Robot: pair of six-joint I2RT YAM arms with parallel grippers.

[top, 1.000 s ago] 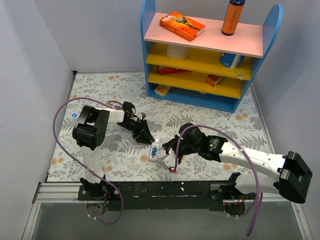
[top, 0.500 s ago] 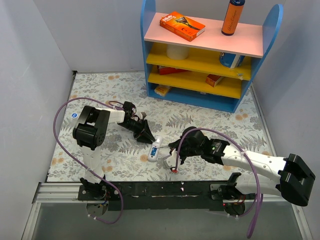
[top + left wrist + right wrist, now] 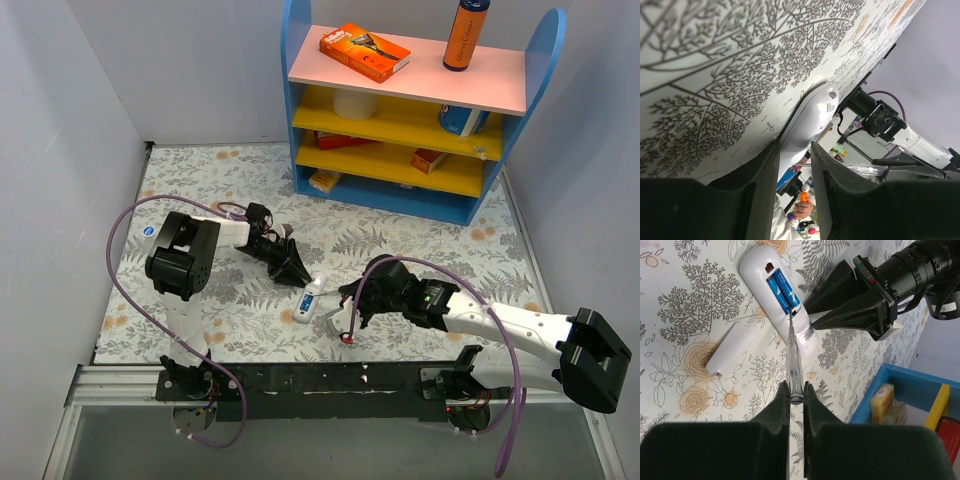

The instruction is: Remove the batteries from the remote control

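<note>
Two blue batteries point(image 3: 783, 292) sat in the remote control's point(image 3: 801, 328) open slot, print unreadable.
The left gripper point(image 3: 794, 148) clamped the remote control's end; the right gripper point(image 3: 796, 390) pinched a screwdriver point(image 3: 793, 356), tip at the batteries. The loose cover point(image 3: 732, 355) lay just beside the remote control.

The remote control point(image 3: 756, 271) lies slot-up on the flowered tabletop point(image 3: 685, 300) in the upper middle of the frame, the batteries point(image 3: 782, 290) side by side inside it. The right pincer point(image 3: 795, 390) at the bottom centre grips a thin silvery rod point(image 3: 794, 360) whose tip touches the batteries' lower end. The white cover point(image 3: 731, 356) lies apart at left, and the left pincer point(image 3: 810, 314) clasps the remote's lower end from the upper right.
</note>
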